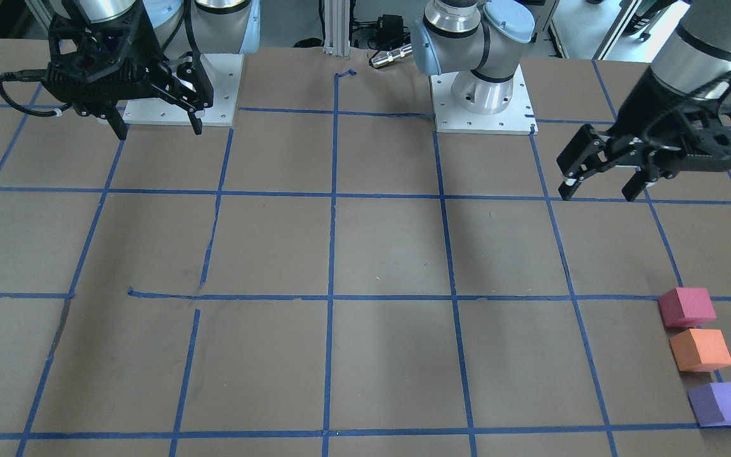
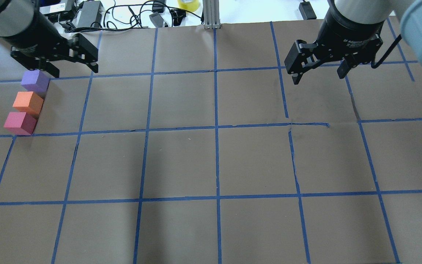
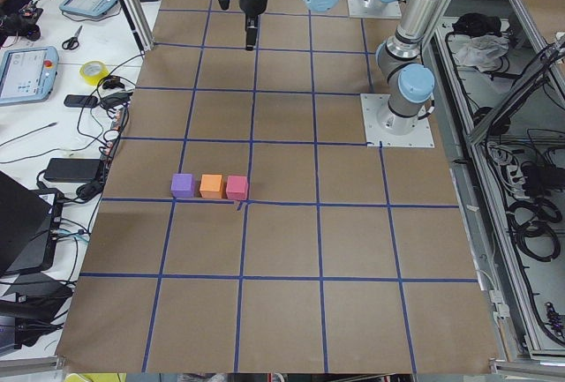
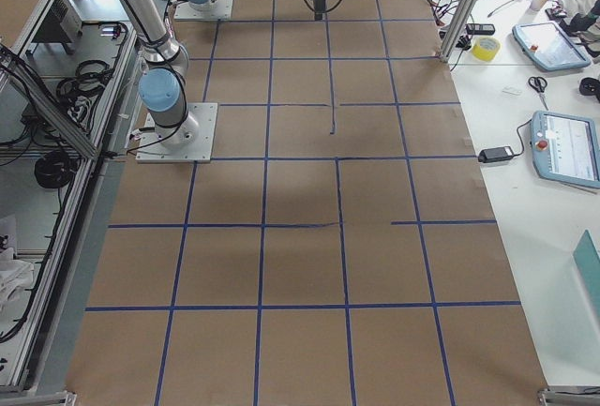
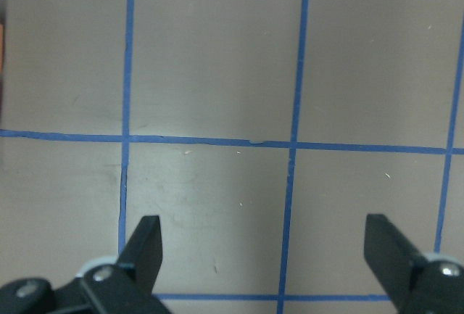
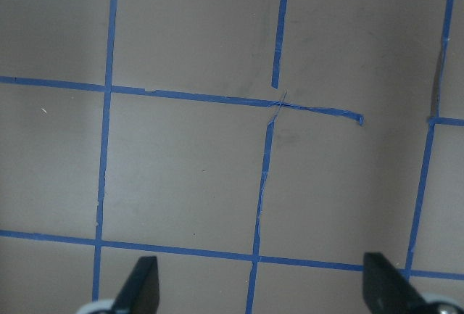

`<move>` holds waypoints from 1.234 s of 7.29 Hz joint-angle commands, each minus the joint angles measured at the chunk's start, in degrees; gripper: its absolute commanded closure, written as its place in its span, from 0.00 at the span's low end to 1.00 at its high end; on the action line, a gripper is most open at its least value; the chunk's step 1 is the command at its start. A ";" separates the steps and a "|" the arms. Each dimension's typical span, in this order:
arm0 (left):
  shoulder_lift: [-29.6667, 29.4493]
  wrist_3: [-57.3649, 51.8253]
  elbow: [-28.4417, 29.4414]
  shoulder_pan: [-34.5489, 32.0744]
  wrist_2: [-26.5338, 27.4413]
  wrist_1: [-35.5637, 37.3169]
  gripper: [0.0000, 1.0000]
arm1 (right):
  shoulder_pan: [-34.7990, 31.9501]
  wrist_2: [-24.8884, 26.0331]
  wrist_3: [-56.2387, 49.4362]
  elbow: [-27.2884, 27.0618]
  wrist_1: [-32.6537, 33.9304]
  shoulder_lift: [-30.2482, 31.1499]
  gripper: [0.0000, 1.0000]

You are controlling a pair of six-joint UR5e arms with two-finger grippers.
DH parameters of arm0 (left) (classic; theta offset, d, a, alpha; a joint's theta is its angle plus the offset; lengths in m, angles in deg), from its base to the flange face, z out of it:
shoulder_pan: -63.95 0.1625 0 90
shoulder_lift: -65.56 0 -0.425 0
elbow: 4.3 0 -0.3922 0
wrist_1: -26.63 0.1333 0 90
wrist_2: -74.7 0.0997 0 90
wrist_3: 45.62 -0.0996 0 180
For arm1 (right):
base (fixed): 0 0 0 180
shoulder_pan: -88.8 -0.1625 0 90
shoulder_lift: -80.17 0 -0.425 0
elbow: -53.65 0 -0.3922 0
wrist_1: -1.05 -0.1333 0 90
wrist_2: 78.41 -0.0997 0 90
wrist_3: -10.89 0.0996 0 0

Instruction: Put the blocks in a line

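Near the counter's left edge, pink block is nearest the robot, then orange block, then purple block farthest. They sit just beside each other in one row, so the line looks done. Left gripper hovers well to the side of the row, jaws wide, empty. Right gripper is over the far right, also wide, holding nothing. Risk: left gripper swinging low clips a block, and light foam would slide and break the row.

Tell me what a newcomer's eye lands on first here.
Three bright cubes sit in a row at the robot's far left: purple block, orange block, crimson-pink block. Both the left gripper and right gripper hang open above the blue-taped table, holding nothing.
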 commanded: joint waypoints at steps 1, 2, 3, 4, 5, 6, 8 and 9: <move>-0.70 4.45 1.31 -8.63 2.20 -0.96 0.00 | 0.01 0.00 0.13 0.06 0.12 0.08 0.00; -1.14 7.68 4.45 -8.56 2.47 -9.07 0.00 | 0.01 0.00 0.13 0.15 0.04 0.08 0.00; -2.45 7.97 6.66 -8.56 2.39 -10.54 0.00 | 0.01 0.08 0.30 0.50 0.04 0.25 0.00; -1.94 7.97 7.11 -8.39 3.17 -12.73 0.00 | 0.01 0.52 0.22 0.50 0.04 0.78 0.00; -1.59 8.06 6.95 -8.38 3.18 -13.19 0.00 | 0.01 0.61 0.22 0.41 0.04 0.78 0.00; -2.19 8.23 6.94 -7.86 2.74 -12.76 0.00 | 0.01 0.44 0.22 0.50 0.30 0.78 0.00; -1.94 8.15 6.24 -7.50 3.00 -12.67 0.00 | 0.27 0.61 0.22 0.59 0.39 0.87 0.00; -1.94 8.15 6.15 -7.42 3.00 -11.62 0.00 | 0.97 0.70 -0.22 1.29 0.65 0.87 0.00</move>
